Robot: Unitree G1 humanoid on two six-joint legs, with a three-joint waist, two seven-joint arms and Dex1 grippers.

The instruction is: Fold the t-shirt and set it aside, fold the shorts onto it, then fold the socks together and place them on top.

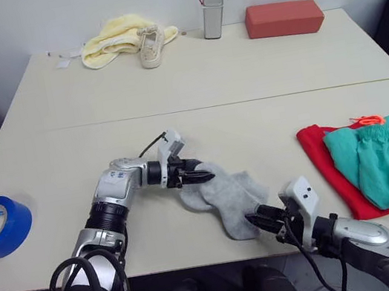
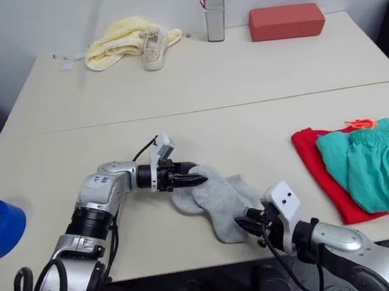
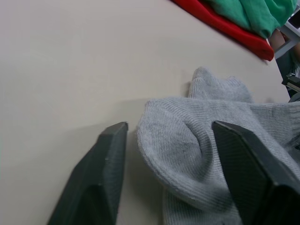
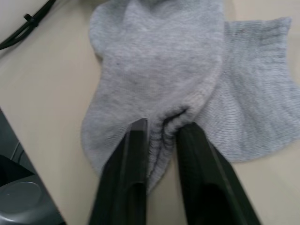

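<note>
Two cream tables (image 1: 56, 170) butt together before a pale wall (image 1: 22, 21).

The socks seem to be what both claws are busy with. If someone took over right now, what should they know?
Right gripper: closing on the socks' near edge.
Left gripper: open, fingers straddling the socks' far end.
Socks lie overlapped near the table's front edge.
Done: shorts sit folded on the t-shirt, at the right.
Left: fold the socks together and place them on the shorts.

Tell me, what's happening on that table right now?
Right gripper closing on the socks. Left gripper open around them. Shorts folded on t-shirt. Nothing blocking.
</note>
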